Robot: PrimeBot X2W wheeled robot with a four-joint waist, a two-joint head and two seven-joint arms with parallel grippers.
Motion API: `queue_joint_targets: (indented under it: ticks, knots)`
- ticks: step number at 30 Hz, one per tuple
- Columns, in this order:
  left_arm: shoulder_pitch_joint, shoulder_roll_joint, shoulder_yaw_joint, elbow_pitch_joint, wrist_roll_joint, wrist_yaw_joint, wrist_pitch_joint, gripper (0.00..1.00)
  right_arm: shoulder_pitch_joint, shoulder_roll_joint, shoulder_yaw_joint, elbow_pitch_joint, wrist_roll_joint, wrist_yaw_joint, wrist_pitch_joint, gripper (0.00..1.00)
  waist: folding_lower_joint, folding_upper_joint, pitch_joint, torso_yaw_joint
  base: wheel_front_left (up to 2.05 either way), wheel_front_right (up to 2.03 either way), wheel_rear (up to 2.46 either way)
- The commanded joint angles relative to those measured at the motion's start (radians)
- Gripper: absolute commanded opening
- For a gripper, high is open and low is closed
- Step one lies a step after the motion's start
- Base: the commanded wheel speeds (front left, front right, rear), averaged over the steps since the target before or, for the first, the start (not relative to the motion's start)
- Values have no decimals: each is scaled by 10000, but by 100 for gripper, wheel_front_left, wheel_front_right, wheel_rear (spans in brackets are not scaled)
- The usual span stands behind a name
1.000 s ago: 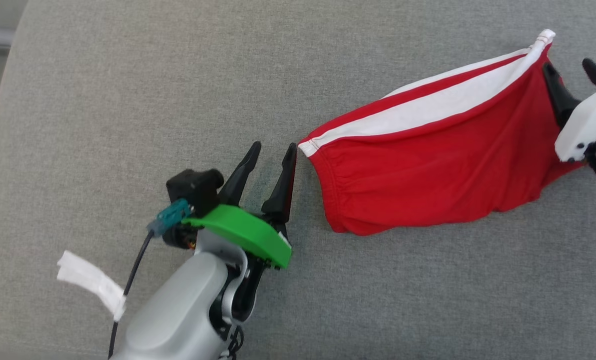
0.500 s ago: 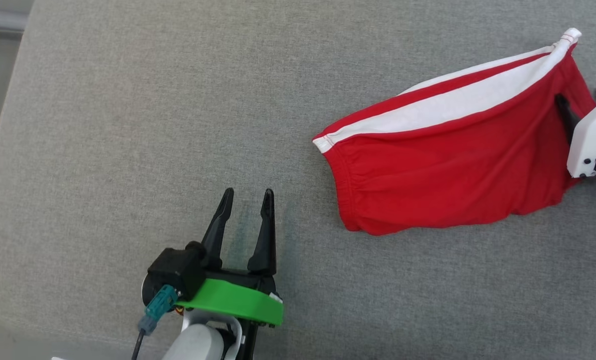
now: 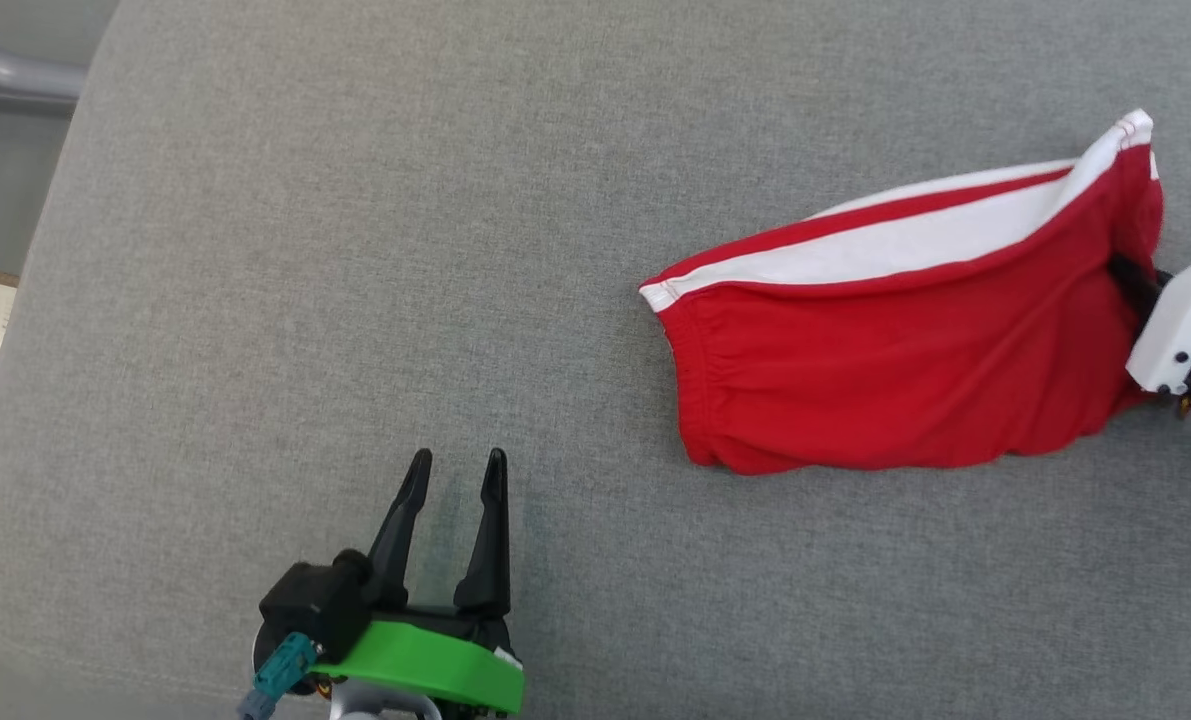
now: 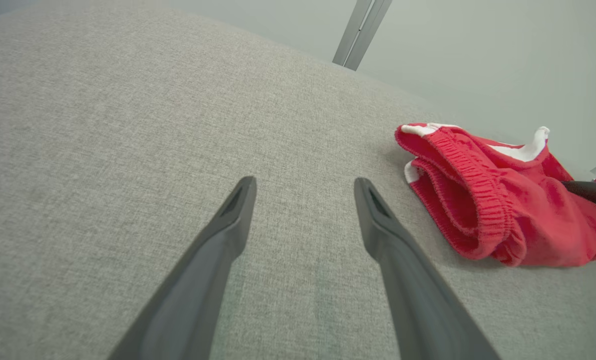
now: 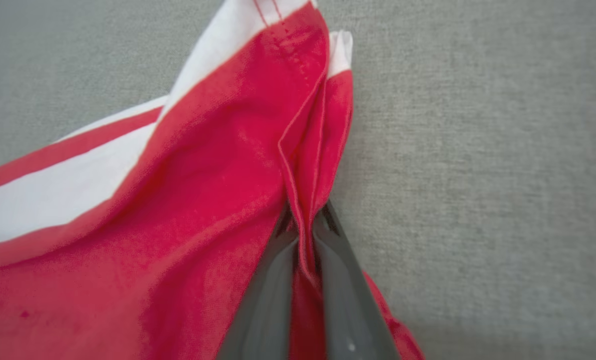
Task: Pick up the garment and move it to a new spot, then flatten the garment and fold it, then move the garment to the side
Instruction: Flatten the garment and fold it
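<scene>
Head view: red garment (image 3: pixel 905 380) lies on the grey cushion (image 3: pixel 355 250), right of centre, white stripe (image 3: pixel 915 250) along its far edge, elastic waistband (image 3: pixel 690 380) end pointing toward the middle. Left gripper (image 3: pixel 458 462) is at bottom left, fingers spread wide, holding nothing, well apart from the cloth. Right gripper (image 3: pixel 1133 278) is at the right edge, dark fingers buried in the garment's right end. Left wrist view: left gripper (image 4: pixel 304 182) has its jaws wide over bare cushion (image 4: pixel 127 125); garment (image 4: pixel 503 210) sits to the right with the gathered waistband (image 4: pixel 473 195) facing the camera; one dark finger of the right gripper (image 4: pixel 590 191) enters the cloth from the right edge; a metal post (image 4: pixel 360 30) stands against the pale wall behind. Right wrist view: right gripper (image 5: pixel 305 220) is clamped narrow on a pinched ridge of red fabric, the fold running up between the two fingers; the rest of the garment (image 5: pixel 202 200) spreads left, white stripe (image 5: pixel 52 195) visible, cushion (image 5: pixel 478 150) to the right.
</scene>
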Motion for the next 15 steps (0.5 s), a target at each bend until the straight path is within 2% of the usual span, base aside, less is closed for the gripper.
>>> queue_joint_targets:
  ticks: [1,7,9,11,15]
  knots:
    - [302,-1,62,102,5,-98,-25,100,444,-335,-240,234,162,-26,88,0,0,0,-665,-355,0,0,0]
    - [891,1,116,340,-149,-281,-25,100,978,-1354,-1439,408,71,-19,-114,0,0,0,-1471,-325,0,0,0]
    - [1018,1,99,387,-194,-320,-25,100,1134,-1496,-1567,183,-7,-14,-97,0,0,0,-1654,-288,0,0,0]
    - [1159,0,93,415,-253,-310,-25,100,1258,-1487,-1424,-301,-24,-12,-12,0,0,0,-1771,-281,0,0,0]
    - [1317,0,5,447,-339,-324,-26,100,1738,-941,-657,-1696,268,-14,345,0,0,0,-1925,-267,0,0,0]
